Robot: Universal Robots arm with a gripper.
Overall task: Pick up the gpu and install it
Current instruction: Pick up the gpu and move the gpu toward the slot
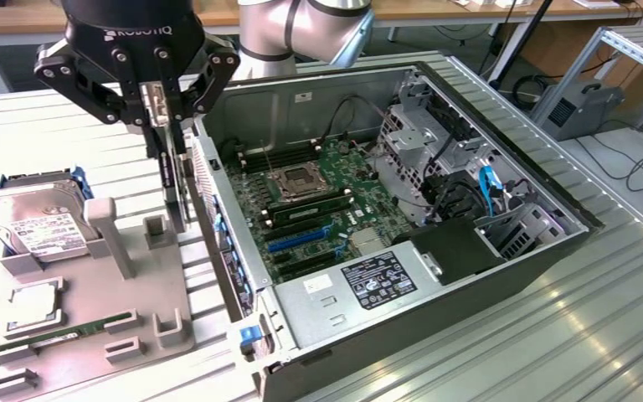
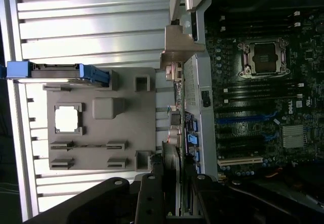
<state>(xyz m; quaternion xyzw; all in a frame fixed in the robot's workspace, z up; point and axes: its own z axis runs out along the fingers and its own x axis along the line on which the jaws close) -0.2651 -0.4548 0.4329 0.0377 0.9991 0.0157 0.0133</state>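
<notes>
Pinched about halfway shut, the gripper (image 1: 163,115) has its two fingers pressed on the faces of the gpu (image 1: 171,180), near the card's top edge. The card hangs straight down from the jaws and appears edge-on as a thin dark plate. It is clear of the grey fixture (image 1: 87,335), and the fixture's two small slotted posts stand vacant. The card's lower edge is over the gap between the fixture and the rear wall of the open computer case (image 1: 215,226). In the exterior view the case lies to the right of the card, with the motherboard (image 1: 321,201) facing up inside it.

The step in hand looks like the carry from the fixture to the case. To do it well, the card should be kept vertical and its lower edge kept higher than the case wall while it crosses. The grip is narrow and high on a long card, so any knock low down could swing it between the pads. Slow, level travel suits this. The card's long edge should run parallel to the blue expansion slot (image 1: 299,239), with the bracket end toward the rear wall.

The hard drive (image 1: 31,222) and the RAM stick (image 1: 48,339) rest in the fixture, well apart from the card.
</notes>
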